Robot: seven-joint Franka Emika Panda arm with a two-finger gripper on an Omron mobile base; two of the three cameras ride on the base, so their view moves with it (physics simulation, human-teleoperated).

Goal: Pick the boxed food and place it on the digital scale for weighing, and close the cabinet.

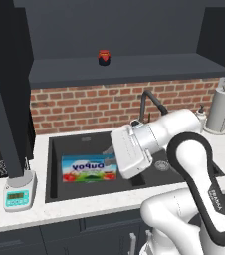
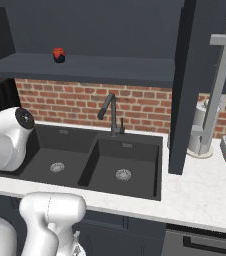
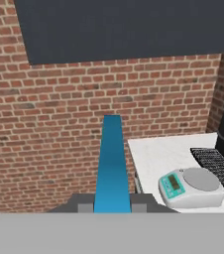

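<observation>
My arm folds low over the basin, elbow raised at right, forearm reaching left. The gripper [image 3: 112, 207] sits level, facing left along the counter, its jaws clamped on the thin edge of the boxed food [image 3: 112, 163].
</observation>
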